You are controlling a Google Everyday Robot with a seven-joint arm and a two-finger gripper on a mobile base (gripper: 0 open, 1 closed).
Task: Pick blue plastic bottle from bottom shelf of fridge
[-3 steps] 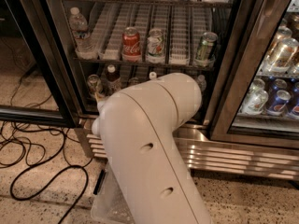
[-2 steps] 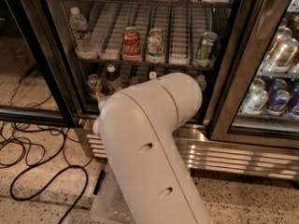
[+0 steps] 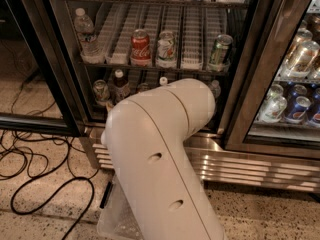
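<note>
1. The robot arm [image 3: 160, 154] reaches into the fridge [image 3: 245, 84], at the bottom shelf [image 3: 96, 115]; it hides the hand, so I cannot tell its grip
2. Blue plastic bottle [image 3: 163, 81] stands upright in its lane, well to the right of the hand; only its white cap shows

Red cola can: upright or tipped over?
Upright: the red cola can stands on its base on the upper rack. The pincer is hidden behind the white arm.
</note>
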